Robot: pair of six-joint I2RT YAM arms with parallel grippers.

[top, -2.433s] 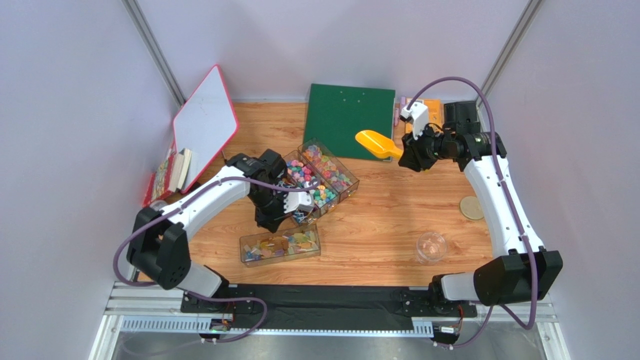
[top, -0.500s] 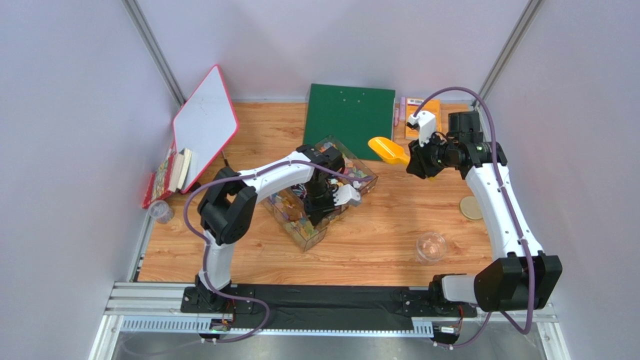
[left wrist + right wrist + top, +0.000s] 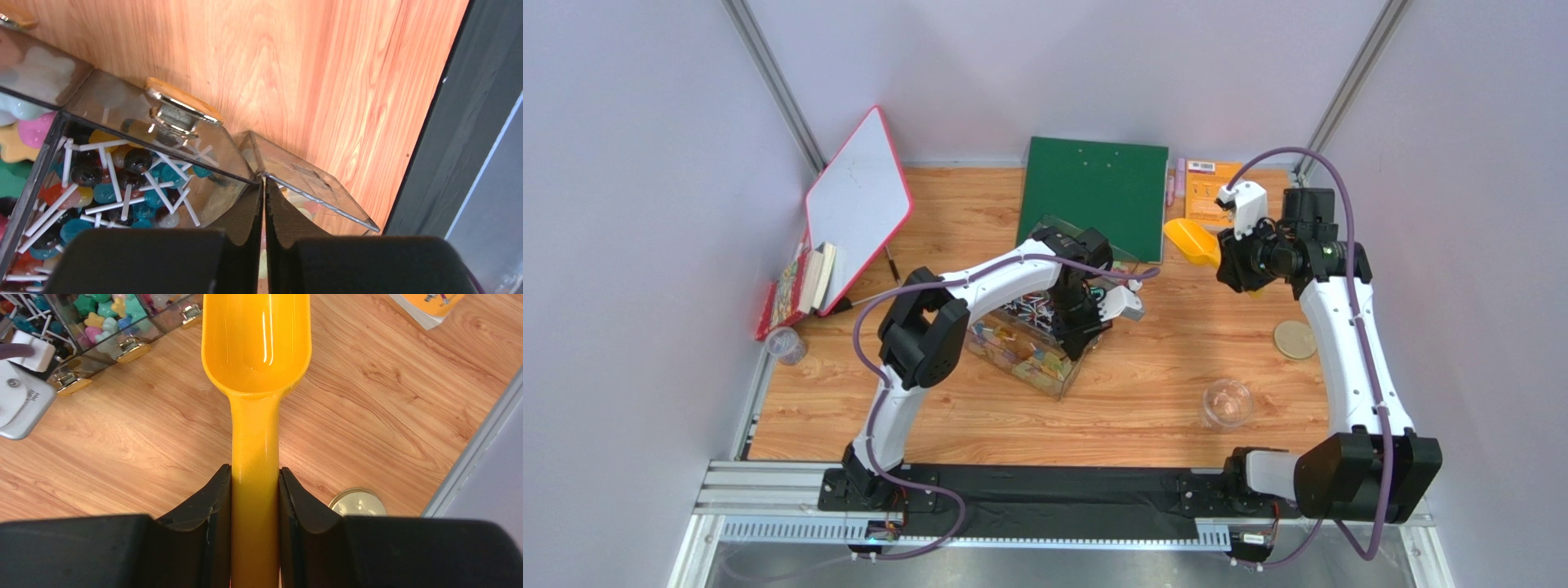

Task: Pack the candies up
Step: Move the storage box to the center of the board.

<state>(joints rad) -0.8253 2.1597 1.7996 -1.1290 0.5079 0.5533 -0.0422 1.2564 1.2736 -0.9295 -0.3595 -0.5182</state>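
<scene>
The candies (image 3: 1032, 346) are small bright sweets inside a clear hinged box (image 3: 1059, 370) at mid table. They also show in the left wrist view (image 3: 24, 125) beside lollipops (image 3: 123, 184), and in the right wrist view (image 3: 110, 321). My left gripper (image 3: 1082, 321) is at the box's right side, shut (image 3: 264, 184) on the thin edge where the clear box (image 3: 153, 135) meets another clear candy box (image 3: 307, 184). My right gripper (image 3: 1227, 257) is shut (image 3: 255, 473) on the handle of an empty yellow scoop (image 3: 256, 337), held above the table right of the box (image 3: 1192, 239).
A clear glass jar (image 3: 1226, 402) and its gold lid (image 3: 1295, 339) stand at the right front. A green board (image 3: 1093, 194) and an orange booklet (image 3: 1212, 175) lie at the back. A whiteboard (image 3: 857, 206) and books (image 3: 803, 282) are at the left wall.
My left gripper has moved right and back, dragging the clear box with it. My right arm has carried the scoop right.
</scene>
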